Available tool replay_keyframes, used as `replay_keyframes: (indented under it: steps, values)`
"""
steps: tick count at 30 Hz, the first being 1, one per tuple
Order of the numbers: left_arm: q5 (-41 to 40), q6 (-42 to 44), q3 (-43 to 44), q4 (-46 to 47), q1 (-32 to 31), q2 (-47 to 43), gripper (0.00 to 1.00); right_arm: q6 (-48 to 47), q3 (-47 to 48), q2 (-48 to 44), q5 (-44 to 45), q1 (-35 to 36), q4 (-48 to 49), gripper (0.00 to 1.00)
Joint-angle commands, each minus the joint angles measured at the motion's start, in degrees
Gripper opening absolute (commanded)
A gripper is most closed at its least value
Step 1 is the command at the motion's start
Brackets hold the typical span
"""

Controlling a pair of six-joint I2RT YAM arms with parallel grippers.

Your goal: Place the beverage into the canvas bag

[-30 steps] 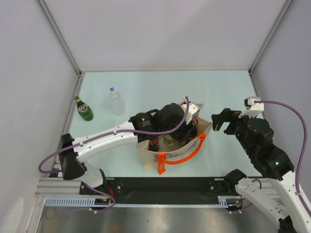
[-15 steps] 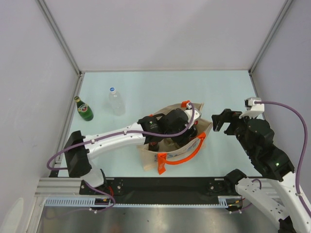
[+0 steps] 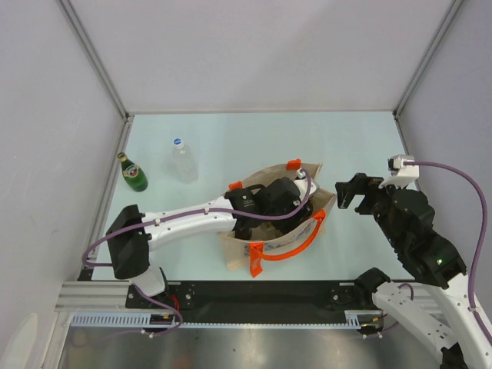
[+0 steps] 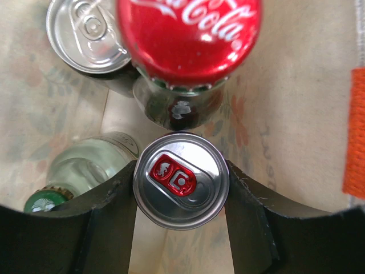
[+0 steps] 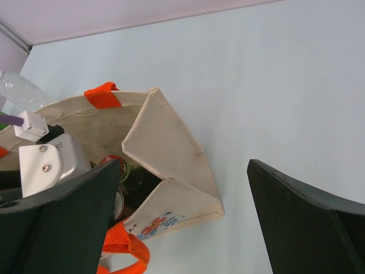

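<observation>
**Item 1, beverage can** (image 4: pixel 181 180): silver lid, red tab, upright. Clamped at both flanks by left gripper (image 4: pixel 181 191), jaws part-closed around it. Located inside canvas bag (image 3: pixel 237 250).

**Change over the last second:** left wrist sunk lower into the bag mouth, with the far orange handle (image 3: pixel 292 164) now uncovered. Judged as lowering nearly done and release still pending. Contact with the bag floor not discernible.

**Item 2, bag contents already present (left wrist view):**
- Coca-Cola bottle (image 4: pixel 188 34) at 12 o'clock of the held can.
- Second can (image 4: pixel 88 34) at 10 o'clock.
- Green-capped glass bottle (image 4: pixel 85 174) at 9 o'clock.

**Item 3, right gripper** (image 3: pixel 347 192): fully spread, holding nothing, parked at 3 o'clock of the bag, unmoved.

**Item 4, outside the bag:** green bottle (image 3: pixel 133 172) and clear plastic bottle (image 3: pixel 183 160), both at 10 o'clock.
</observation>
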Motion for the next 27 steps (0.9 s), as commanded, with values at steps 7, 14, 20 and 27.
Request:
replay_keyframes:
  steps: [7, 14, 20, 27]
  values:
    - [0.5, -1.6, 0.1, 5.9, -0.3, -2.0, 0.64, -0.1, 0.4, -1.1, 0.9, -0.1, 0.6, 1.0]
    - [0.1, -1.8, 0.7, 4.9, -0.3, -3.4, 0.71, -0.3, 1.0, -1.2, 1.0, -0.1, 0.7, 1.0]
    - [-2.0, -1.0, 3.1, 2.4, -0.3, -5.0, 0.72, -0.4, 1.2, -1.2, 1.0, -0.1, 0.4, 1.0]
    - [-7.5, 1.9, 10.1, -3.5, -0.2, -8.7, 0.79, -0.5, 0.7, -1.6, 1.2, -0.1, 0.0, 1.0]
